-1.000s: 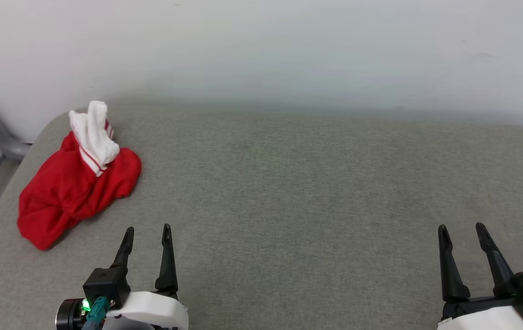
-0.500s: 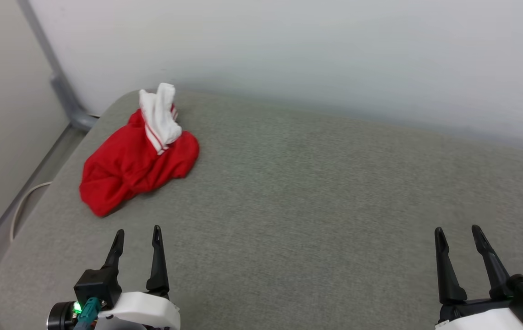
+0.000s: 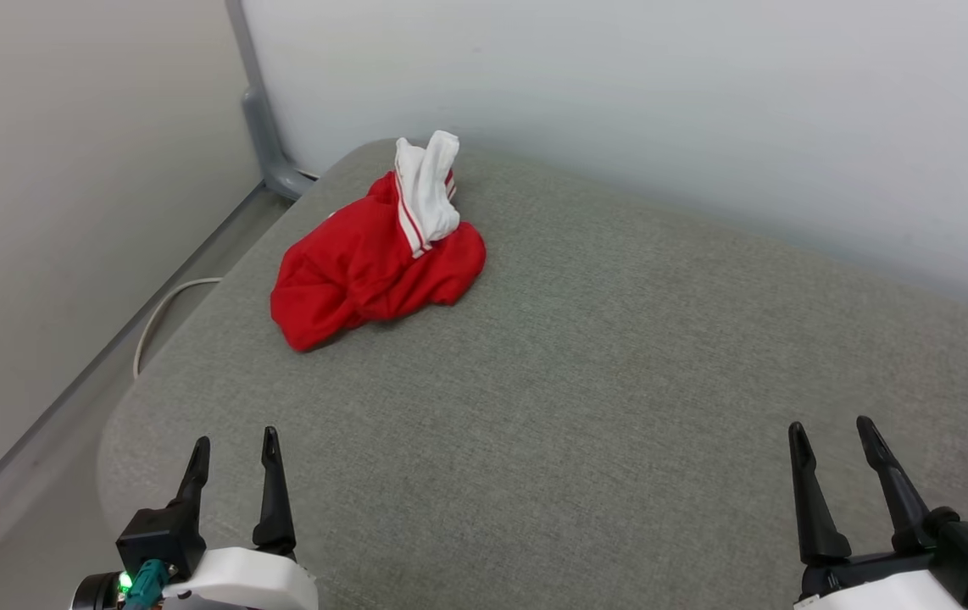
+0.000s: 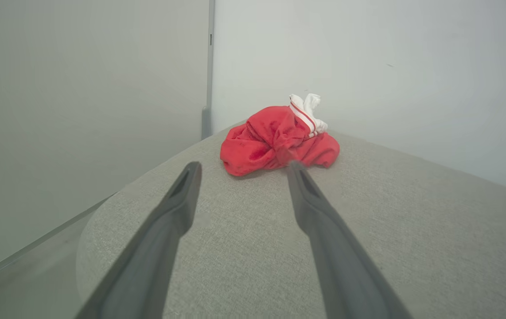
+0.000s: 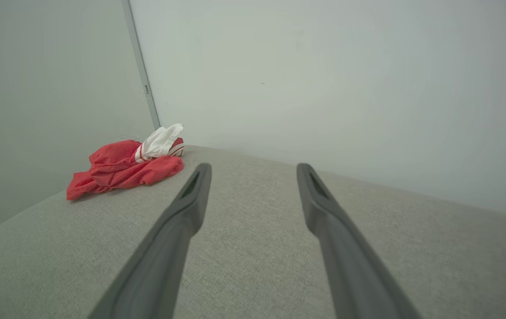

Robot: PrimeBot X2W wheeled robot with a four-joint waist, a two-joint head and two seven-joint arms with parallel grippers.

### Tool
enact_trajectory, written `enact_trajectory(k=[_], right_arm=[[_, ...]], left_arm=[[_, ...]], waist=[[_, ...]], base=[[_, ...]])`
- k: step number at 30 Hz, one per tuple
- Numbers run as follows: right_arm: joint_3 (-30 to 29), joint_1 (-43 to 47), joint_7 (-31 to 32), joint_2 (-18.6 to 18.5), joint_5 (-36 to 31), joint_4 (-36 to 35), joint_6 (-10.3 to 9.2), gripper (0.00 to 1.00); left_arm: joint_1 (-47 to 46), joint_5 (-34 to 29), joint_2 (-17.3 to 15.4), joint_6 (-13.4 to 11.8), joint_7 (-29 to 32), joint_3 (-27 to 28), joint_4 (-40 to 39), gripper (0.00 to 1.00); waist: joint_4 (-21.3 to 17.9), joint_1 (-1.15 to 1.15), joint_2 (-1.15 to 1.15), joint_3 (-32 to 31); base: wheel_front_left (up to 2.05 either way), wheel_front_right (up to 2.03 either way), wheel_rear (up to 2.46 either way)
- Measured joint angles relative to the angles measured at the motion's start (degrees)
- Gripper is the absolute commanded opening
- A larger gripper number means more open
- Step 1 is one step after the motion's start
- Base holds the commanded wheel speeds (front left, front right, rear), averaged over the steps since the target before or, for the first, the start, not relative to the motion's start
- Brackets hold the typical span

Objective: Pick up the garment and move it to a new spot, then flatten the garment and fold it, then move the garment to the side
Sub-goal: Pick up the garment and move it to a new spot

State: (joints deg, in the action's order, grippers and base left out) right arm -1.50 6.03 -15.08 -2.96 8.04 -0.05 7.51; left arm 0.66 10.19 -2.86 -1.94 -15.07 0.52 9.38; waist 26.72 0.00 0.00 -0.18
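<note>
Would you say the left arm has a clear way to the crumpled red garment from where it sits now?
Probably yes. The left gripper is open and empty, the garment lies ahead of it near the far left corner, and only bare grey cushion lies between them.

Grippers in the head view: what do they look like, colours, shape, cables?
Left gripper and right gripper each have two long, tapering black fingers on a black block, joined to a white wrist shell. A teal cable plug sits at each wrist; beside the left one glows a green light.
</note>
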Motion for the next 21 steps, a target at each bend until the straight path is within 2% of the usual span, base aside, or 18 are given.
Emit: enact_trajectory(k=[5,12,13,15,21], right_arm=[[0.03,-0.04,0.00,0.00,-0.01,-0.02,0.00,1.00],[0.24,-0.07,0.00,0.00,-0.20,0.00,0.00,1.00],[0.41,-0.11,0.00,0.00,-0.62,-0.13,0.00,1.00],[0.53,-0.29,0.00,0.00,-1.12,-0.38,0.00,1.00],[0.58,-2.10,0.00,0.00,-3.20,-1.62,0.00,1.00]], left_arm=[[0.02,0.00,0.01,-0.01,0.00,0.08,0.04,1.00],[-0.25,0.44,0.02,0.55,0.00,0.51,0.49,1.00],[-2.50,0.21,-0.01,2.13,0.00,1.67,1.14,1.00],[-4.55,0.74,-0.01,3.39,0.00,2.37,1.83,1.00],[-13.12,0.11,-1.10,5.98,0.00,5.67,4.24,1.00]], waist=[[0.85,0.00,0.00,0.08],[0.07,0.00,0.00,0.11],[-0.68,0.00,0.00,0.56],[-1.38,0.00,0.00,1.06],[-4.08,0.00,0.00,3.98]], base=[[0.00,0.00,0.00],[0.00,0.00,0.00],[0.00,0.00,0.00],[0.00,0.00,0.00],[0.00,0.00,0.00]])
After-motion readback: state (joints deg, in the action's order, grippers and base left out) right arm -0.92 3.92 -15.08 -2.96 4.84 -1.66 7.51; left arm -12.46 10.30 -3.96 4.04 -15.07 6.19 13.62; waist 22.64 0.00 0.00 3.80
